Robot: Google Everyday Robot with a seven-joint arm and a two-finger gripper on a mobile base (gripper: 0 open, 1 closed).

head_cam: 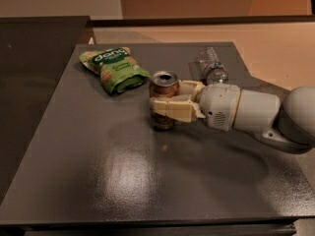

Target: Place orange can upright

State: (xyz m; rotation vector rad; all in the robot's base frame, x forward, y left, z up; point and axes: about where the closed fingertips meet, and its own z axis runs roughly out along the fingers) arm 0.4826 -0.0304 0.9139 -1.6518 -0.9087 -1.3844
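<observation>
The orange can (pixel 163 87) stands upright on the dark grey table (pixel 123 171), near its middle, with its silver top facing up. My gripper (pixel 162 102) reaches in from the right on a white arm (pixel 256 114). Its cream fingers (pixel 172 109) sit on either side of the can's body and are opening around it. The can's lower part is partly hidden behind the near finger.
A green snack bag (pixel 114 68) lies to the can's upper left. A clear plastic water bottle (pixel 212 65) lies on its side behind my arm at the table's far right. A lower dark surface (pixel 29 73) borders the table on the left.
</observation>
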